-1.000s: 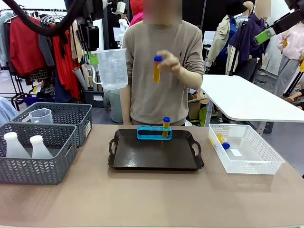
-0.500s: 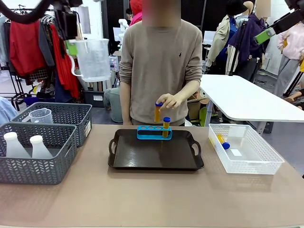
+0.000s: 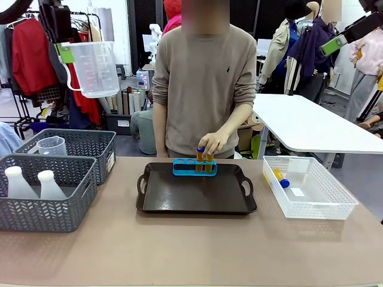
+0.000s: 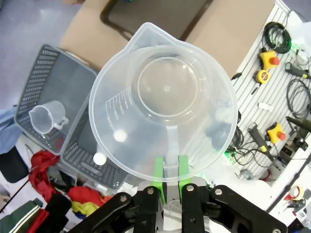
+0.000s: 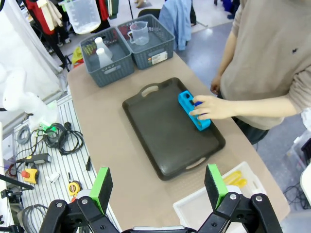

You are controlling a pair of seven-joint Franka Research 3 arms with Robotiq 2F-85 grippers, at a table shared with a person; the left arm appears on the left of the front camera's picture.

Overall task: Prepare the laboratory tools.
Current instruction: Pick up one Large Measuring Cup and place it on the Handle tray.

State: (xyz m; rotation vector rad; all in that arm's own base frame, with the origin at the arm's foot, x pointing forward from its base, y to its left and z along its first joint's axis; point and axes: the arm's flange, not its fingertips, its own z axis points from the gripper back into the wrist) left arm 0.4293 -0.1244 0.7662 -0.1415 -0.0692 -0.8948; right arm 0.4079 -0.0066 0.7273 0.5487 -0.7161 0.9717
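Left fingers (image 4: 159, 170): clamped on the handle of the clear beaker (image 4: 163, 107), which I hold upright, high in the air.
Right fingers (image 5: 101, 188): wide apart, nothing between them, high above the bench (image 5: 121, 160).
Beakers: two. One is in my grip, and a second beaker (image 3: 52, 145) sits in the far grey basket (image 3: 90, 143).
Flasks: two white flasks (image 3: 17, 182) in the near grey basket (image 3: 54, 209).
Rack: one blue rack (image 3: 185, 168) at the far edge of the black tray (image 3: 197, 194).
Tubes: two yellow tubes (image 3: 209, 162) upright in the rack, with the person's hand (image 3: 213, 142) at their caps. At least one more tube (image 3: 279, 176) lies in the white basket (image 3: 323, 200).
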